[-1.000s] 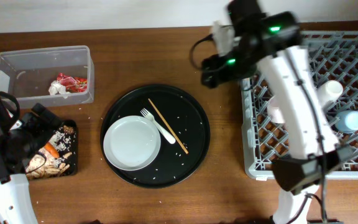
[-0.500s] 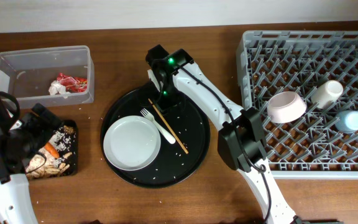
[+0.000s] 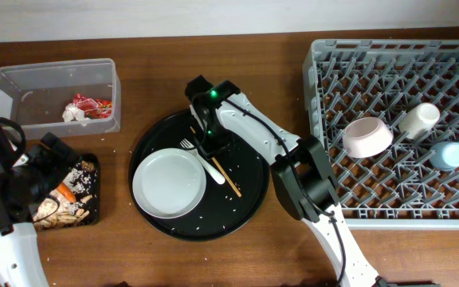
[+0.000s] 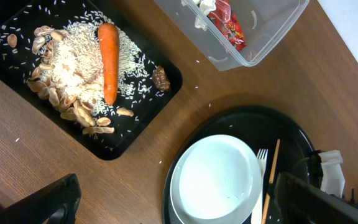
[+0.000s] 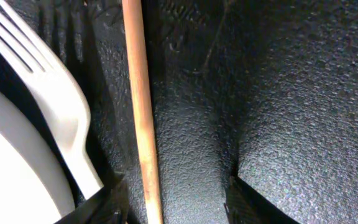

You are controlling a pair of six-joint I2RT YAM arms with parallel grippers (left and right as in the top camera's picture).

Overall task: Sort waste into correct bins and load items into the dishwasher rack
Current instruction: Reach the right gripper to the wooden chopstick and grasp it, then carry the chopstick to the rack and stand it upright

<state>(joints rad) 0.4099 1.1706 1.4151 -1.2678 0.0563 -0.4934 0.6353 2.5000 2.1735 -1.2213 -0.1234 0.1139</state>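
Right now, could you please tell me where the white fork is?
In the overhead view, the fork lies on the round black tray left of the grey rack, squeezed between the white plate's right edge and the wooden chopstick.

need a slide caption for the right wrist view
Right hand open around a wooden chopstick on the round black tray, white fork and plate beside it.

I look down on a large round black tray point(image 3: 249, 203), which sits near the middle of a brown wooden table point(image 3: 174, 263) with visible grain. Close up, I see the tray's surface is matte and pebbled. A pale wall strip point(image 3: 134, 16) runs along the table's far edge.
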